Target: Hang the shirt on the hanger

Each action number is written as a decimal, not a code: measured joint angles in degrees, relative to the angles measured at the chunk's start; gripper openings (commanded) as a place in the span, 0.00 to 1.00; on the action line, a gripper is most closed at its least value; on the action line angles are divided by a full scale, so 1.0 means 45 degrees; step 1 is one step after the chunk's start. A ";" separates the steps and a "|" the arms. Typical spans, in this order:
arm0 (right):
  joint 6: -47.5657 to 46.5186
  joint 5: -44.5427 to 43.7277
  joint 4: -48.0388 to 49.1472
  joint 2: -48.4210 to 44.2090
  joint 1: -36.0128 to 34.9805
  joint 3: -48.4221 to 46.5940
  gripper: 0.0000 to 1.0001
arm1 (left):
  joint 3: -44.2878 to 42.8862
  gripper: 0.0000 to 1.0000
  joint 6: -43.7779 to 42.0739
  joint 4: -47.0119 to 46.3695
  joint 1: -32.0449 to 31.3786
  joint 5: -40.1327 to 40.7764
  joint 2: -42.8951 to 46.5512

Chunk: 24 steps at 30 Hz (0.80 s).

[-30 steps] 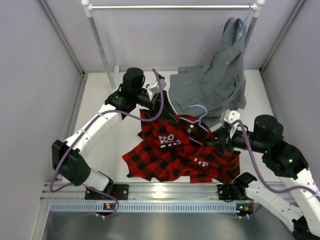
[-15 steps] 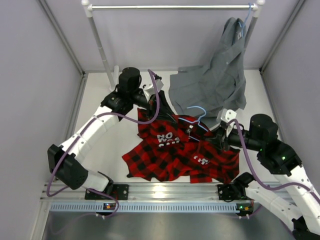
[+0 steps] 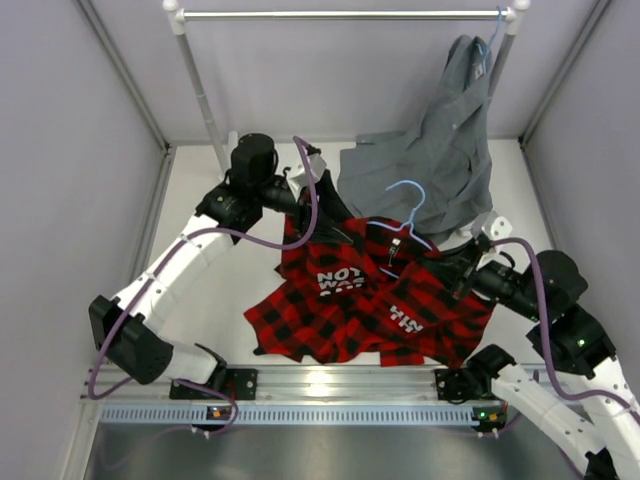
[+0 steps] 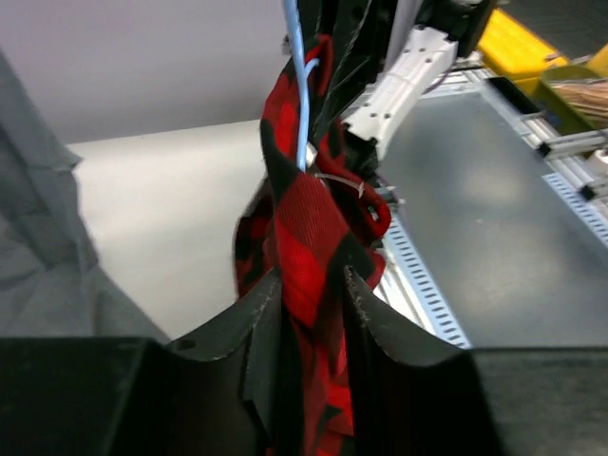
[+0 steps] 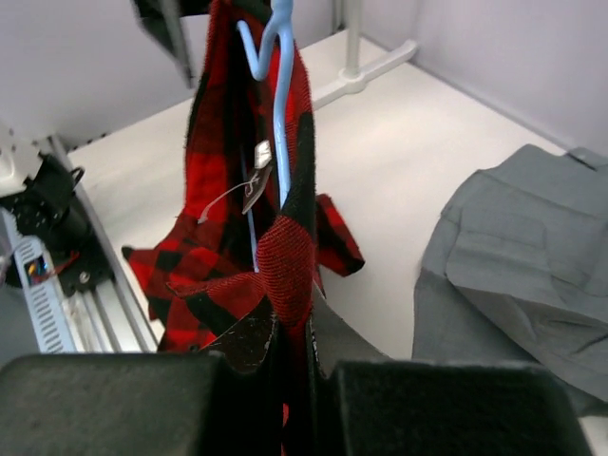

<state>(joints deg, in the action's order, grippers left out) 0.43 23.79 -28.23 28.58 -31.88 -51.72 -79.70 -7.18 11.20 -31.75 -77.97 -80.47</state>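
Note:
The red-and-black plaid shirt (image 3: 345,305) hangs stretched between my two grippers above the table, its white lettering facing up. The light-blue wire hanger (image 3: 412,215) lies inside its upper part, hook sticking out toward the back. My left gripper (image 3: 318,205) is opening on the shirt's left shoulder fabric (image 4: 309,237), with the hanger wire (image 4: 297,90) running ahead of it. My right gripper (image 3: 455,262) is shut on the right shoulder fabric (image 5: 285,261), and the hanger hook (image 5: 271,47) shows beyond it.
A grey shirt (image 3: 440,160) on another blue hanger hangs from the white rail (image 3: 340,14) at back right, draping onto the table close behind the plaid shirt. The rail's left post (image 3: 200,85) stands behind my left arm. Walls enclose both sides.
My right gripper has moved slightly up. The hanger has risen with it and shifted right. My left gripper has edged slightly up.

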 measured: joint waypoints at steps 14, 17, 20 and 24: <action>0.0510 -0.2375 0.0306 0.0345 0.0000 -0.0155 0.00 | -0.0369 0.98 0.3109 -0.1370 0.0053 0.9753 0.2288; 0.1035 -0.3050 0.0602 0.1098 0.0000 -0.0539 0.00 | -0.0379 0.98 0.3973 -0.1287 0.0053 1.3692 0.3638; 0.1773 -0.3881 0.1146 0.2006 -0.0019 -0.1044 0.00 | -0.0452 0.98 0.4634 -0.0457 0.0073 1.7141 0.5071; 0.2730 -0.6640 0.2093 0.4143 -0.1302 -0.2331 0.00 | 0.0189 0.98 0.5134 0.0636 0.0097 1.9793 0.7164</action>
<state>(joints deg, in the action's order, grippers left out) 12.71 -6.09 -18.81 47.22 -37.74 -62.22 -78.85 15.92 14.06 -31.31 11.09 -48.23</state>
